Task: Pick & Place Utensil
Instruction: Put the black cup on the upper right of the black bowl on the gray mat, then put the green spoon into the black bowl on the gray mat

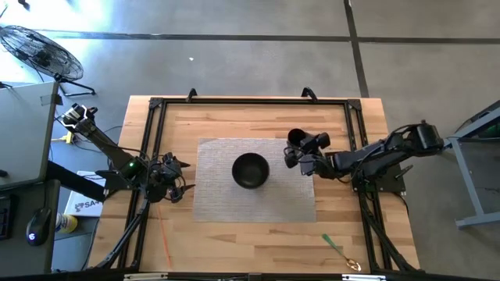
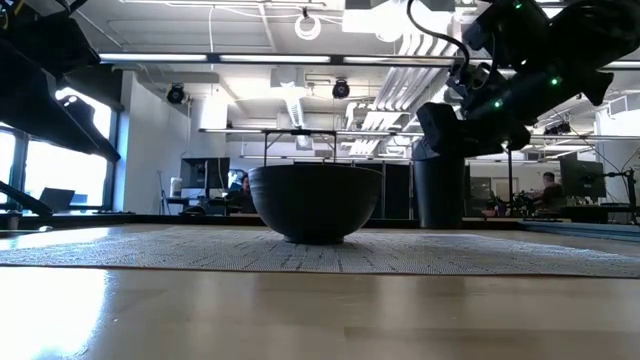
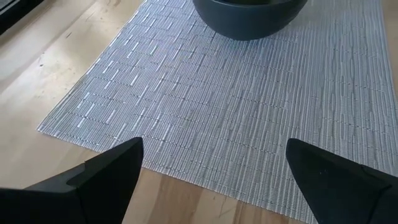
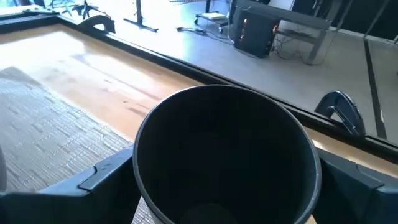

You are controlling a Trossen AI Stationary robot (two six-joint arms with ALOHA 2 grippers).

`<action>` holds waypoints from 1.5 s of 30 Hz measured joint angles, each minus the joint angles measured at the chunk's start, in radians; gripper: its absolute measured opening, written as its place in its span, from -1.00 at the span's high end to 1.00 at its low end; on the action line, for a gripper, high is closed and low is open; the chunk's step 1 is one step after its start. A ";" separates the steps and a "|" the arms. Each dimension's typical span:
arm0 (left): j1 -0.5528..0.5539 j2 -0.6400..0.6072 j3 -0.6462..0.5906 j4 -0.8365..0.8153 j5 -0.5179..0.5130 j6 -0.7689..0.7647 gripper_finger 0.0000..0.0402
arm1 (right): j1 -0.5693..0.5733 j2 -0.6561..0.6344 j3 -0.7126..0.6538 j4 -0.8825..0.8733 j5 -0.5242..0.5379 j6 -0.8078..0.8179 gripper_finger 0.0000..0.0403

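High view gives us one utensil (image 1: 340, 251), a slim thing with a green handle and a brass-coloured bowl end, lying on bare wood near the front right corner of the table (image 1: 258, 234), well apart from the mat (image 1: 254, 181). We judge it light, stiff and slippery, best pinched mid-handle. We count one bowl (image 1: 250, 170), one cup (image 4: 227, 155), one mat. Our right gripper (image 1: 300, 150) straddles the cup, fingers wide; our left gripper (image 1: 176, 179) waits wide by the mat's edge.
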 joint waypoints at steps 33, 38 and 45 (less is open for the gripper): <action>0.000 0.000 0.000 0.002 0.005 0.000 -0.94 | -0.022 -0.150 0.002 -0.347 -0.237 0.150 -0.99; 0.000 0.000 0.000 0.002 0.005 0.000 -0.94 | -0.022 -0.205 0.002 -0.449 -0.299 0.179 -0.99; 0.000 0.000 0.000 0.006 0.005 0.000 -0.94 | -0.022 -0.297 0.002 -0.643 -0.459 0.267 -0.98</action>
